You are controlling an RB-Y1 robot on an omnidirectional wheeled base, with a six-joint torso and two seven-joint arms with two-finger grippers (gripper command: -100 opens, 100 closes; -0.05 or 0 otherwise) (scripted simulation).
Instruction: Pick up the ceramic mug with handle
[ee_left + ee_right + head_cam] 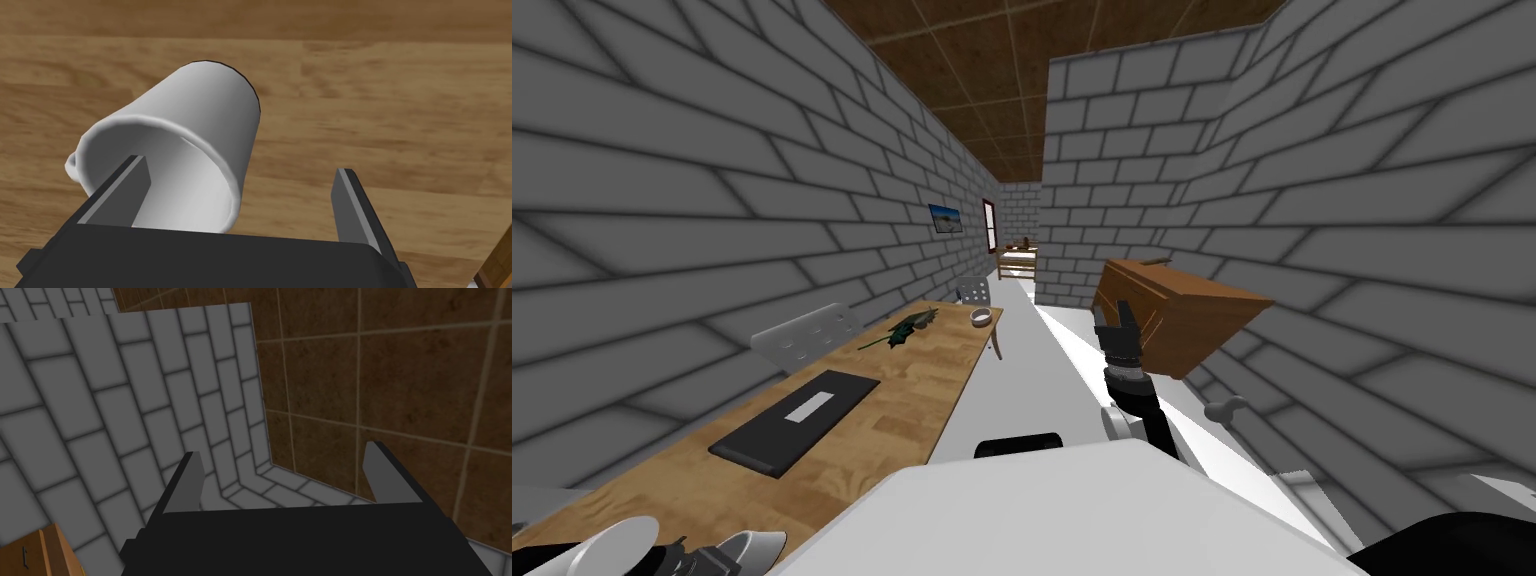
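- Left pincer (241,166) is spread wide and clamped on nothing. It straddles the wall of the mug, so the reach looks done but the grip has not been made.
- Wooden table (375,100) lies beyond the pincer and behind the mug. Whether the mug rests on it upright or tipped over, I cannot tell.
- Right pincer (284,453) is held up and away from the table with its blades apart. It carries nothing and seems to have no part in this step.
- White mug (200,115) sits right at the left pincer with its open mouth facing it. One finger (132,180) is inside the mouth. The other finger (350,200) stands outside, clear of the near wall, with a gap between them.
- Handle (71,167) peeks out on the mug's far side, beyond the inner finger and away from the outer one.
- Left to do, as I judge it: close onto the wall, then lift.
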